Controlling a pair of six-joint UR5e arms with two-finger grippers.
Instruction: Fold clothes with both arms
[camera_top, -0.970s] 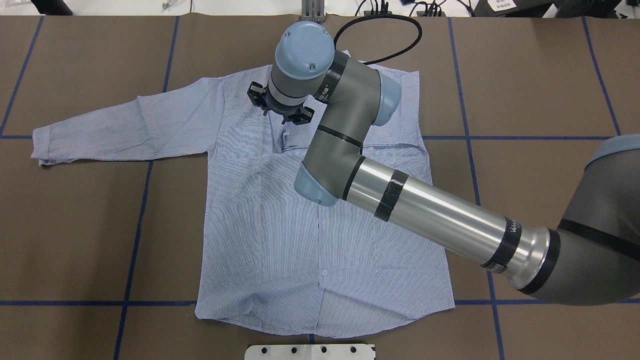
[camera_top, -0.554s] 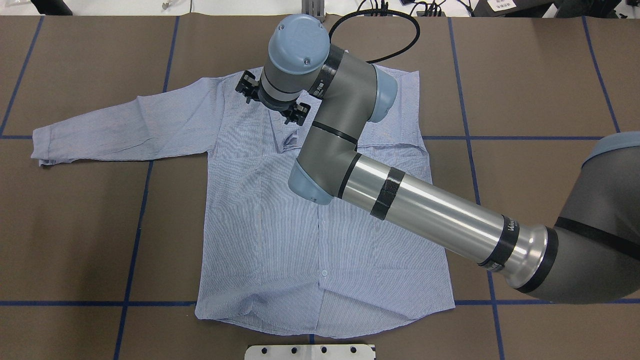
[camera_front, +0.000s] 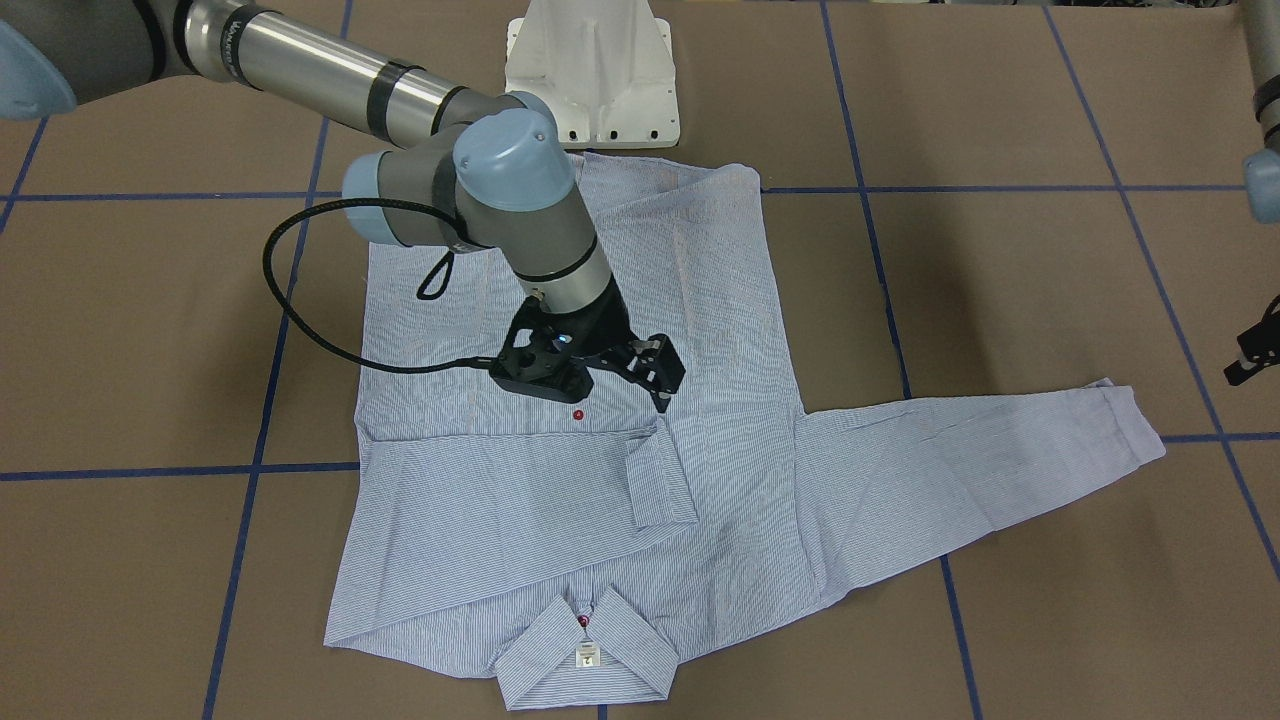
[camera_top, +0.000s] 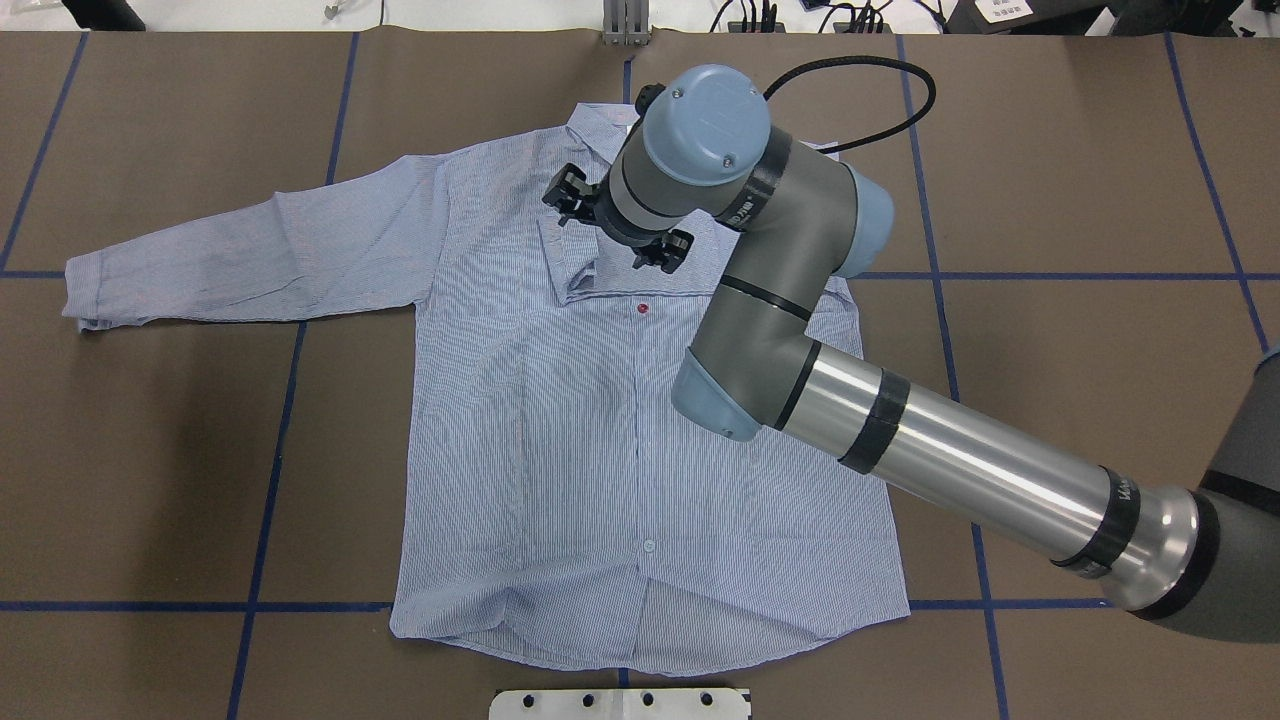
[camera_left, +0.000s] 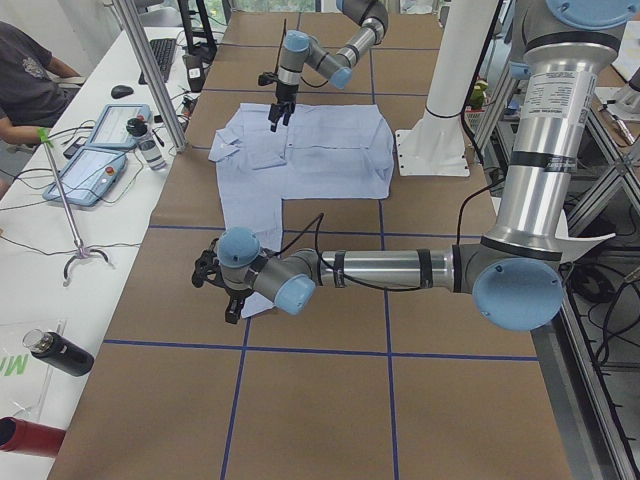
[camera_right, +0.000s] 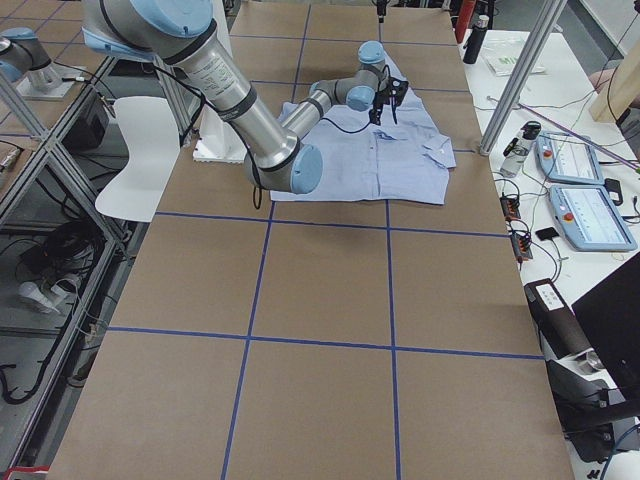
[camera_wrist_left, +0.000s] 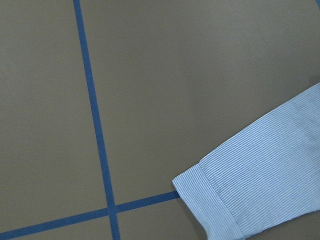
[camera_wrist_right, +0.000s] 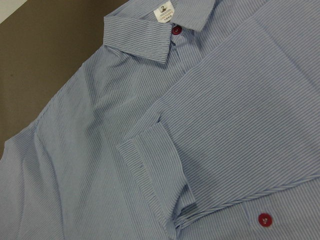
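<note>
The light-blue striped shirt (camera_top: 560, 450) lies flat and front up on the brown table, collar (camera_top: 590, 120) at the far side. One sleeve is folded across the chest, its cuff (camera_top: 575, 270) near a red button (camera_top: 642, 308). The other sleeve (camera_top: 240, 250) stretches out to the left. My right gripper (camera_top: 613, 222) hovers above the chest by the folded cuff, open and empty; it also shows in the front view (camera_front: 650, 378). My left gripper (camera_left: 212, 287) hangs low by the outstretched sleeve's cuff (camera_wrist_left: 215, 200); it is open.
The white pedestal base (camera_front: 592, 80) stands at the shirt's hem side. A black cable loop (camera_front: 290, 300) hangs off the right wrist over the shirt. Blue tape lines (camera_top: 270, 480) cross the table. Control tablets (camera_left: 95, 165), bottles and a seated person (camera_left: 20, 80) are along the far edge.
My right gripper has moved to the right above the shirt's chest, uncovering the collar and the red button. The shirt itself has not shifted.
</note>
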